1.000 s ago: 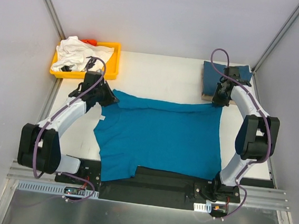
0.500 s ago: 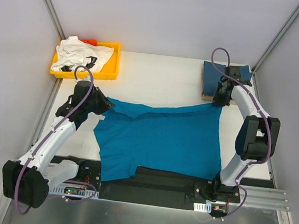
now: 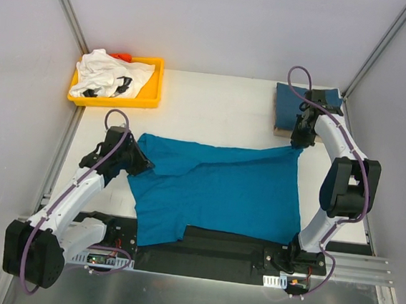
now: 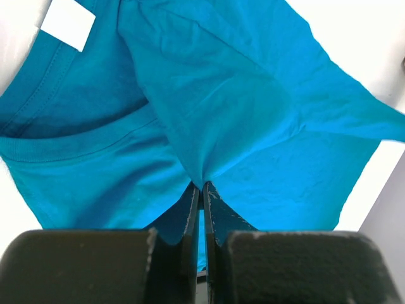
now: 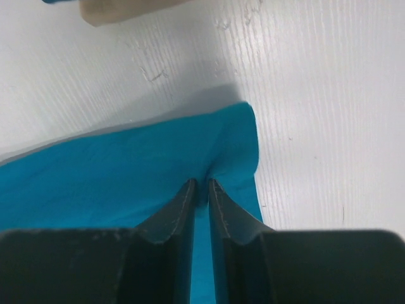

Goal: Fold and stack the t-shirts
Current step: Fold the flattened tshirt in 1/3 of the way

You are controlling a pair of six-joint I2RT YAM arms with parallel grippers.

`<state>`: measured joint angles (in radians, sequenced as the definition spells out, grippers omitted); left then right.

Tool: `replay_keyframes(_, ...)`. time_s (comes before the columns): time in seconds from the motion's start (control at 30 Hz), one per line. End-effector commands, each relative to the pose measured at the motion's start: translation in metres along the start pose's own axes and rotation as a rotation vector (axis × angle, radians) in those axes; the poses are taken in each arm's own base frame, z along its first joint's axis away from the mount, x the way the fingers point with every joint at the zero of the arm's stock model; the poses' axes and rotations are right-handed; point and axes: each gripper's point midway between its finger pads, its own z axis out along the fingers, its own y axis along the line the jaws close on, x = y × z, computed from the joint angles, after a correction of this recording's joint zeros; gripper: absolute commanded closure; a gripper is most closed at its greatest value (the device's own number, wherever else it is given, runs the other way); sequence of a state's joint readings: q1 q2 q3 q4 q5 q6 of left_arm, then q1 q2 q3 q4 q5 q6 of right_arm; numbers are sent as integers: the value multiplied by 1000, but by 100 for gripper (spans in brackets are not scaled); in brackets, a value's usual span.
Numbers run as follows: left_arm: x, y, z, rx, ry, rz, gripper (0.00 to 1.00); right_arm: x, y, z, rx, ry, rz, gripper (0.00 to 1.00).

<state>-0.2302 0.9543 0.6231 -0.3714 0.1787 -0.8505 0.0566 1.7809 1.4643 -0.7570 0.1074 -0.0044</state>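
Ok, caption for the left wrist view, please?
Left claw pinching a raised fold of the teal t-shirt, white neck label at upper left.

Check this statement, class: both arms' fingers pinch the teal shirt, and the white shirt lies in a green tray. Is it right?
No. The tray is yellow, not green; the top external view shows it. The rest holds: the left fingers and right fingers pinch the teal shirt, and the white shirt lies in that tray.
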Motion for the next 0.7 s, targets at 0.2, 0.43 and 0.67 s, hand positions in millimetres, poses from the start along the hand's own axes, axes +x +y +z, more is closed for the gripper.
replay_keyframes(0.2, 6, -3, 2, 3, 44, 20, 100, 39, -46, -18, 218, 118, -32, 70)
replay_keyframes(0.43, 7, -2, 6, -12, 57, 17, 100, 35, -4, -33, -35, 44, -41, 29)
replay_keyframes(0.67, -14, -16, 8, -13, 6, 35, 100, 41, 60, -49, -428, 5, -51, 1)
